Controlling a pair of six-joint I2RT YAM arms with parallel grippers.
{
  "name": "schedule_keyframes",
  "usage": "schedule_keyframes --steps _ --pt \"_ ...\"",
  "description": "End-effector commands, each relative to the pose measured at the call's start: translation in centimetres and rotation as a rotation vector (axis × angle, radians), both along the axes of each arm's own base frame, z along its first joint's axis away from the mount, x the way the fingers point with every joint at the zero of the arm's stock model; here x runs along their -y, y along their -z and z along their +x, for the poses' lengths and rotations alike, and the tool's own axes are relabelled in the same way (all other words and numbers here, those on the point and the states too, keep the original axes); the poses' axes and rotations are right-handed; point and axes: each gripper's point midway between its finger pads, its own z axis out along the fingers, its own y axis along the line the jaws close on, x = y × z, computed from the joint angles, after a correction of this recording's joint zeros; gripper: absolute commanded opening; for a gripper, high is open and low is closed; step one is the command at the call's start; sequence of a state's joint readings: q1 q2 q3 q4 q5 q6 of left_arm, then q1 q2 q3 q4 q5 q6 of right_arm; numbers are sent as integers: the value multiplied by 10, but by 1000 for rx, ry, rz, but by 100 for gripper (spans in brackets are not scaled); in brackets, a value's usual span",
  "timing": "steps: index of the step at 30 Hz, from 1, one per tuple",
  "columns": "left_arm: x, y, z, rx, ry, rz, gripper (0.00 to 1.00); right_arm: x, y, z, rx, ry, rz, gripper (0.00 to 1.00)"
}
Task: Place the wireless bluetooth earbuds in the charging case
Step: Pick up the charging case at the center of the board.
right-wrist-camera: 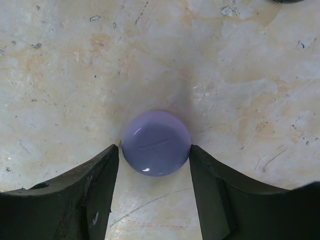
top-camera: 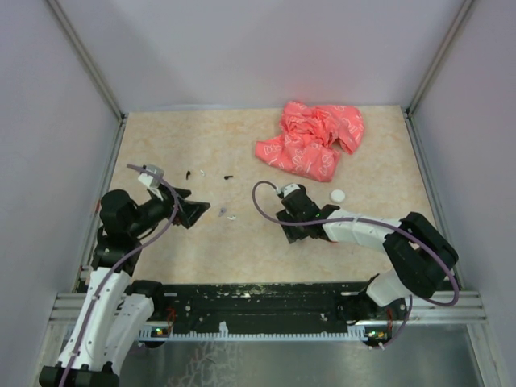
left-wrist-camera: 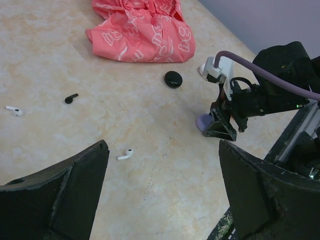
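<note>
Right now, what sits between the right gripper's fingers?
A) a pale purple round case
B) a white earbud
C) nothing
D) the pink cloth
A: the right wrist view shows the right gripper part open around the pale purple round case.

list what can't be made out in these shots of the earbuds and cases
- Top view: the purple round case is hidden under the right gripper.
- Top view: the earbuds are too small to tell shape or side.
- Left wrist view: the white disc is mostly behind the right gripper's camera mount.
- Right wrist view: a dark thing is cut off by the top edge and cannot be identified.
</note>
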State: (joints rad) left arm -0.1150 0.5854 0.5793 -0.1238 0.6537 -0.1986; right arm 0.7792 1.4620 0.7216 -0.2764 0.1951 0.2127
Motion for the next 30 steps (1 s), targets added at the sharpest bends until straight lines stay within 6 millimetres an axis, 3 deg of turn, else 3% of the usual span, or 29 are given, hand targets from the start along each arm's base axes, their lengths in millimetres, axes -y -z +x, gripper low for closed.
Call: schedule_keyframes --steps 1,11,21,30 --pt "12 1 -3 -56 77 -55 94 -14 -12 8 43 -18 27 59" --pt "29 22 -8 -197 169 -121 90 -12 -17 6 44 -52 5 74" --pt "53 52 -10 -333 184 -123 87 -21 -12 5 5 -131 -14 75" --pt "76 72 -12 -386 201 -114 86 -24 -5 -6 -48 -167 -2 69"
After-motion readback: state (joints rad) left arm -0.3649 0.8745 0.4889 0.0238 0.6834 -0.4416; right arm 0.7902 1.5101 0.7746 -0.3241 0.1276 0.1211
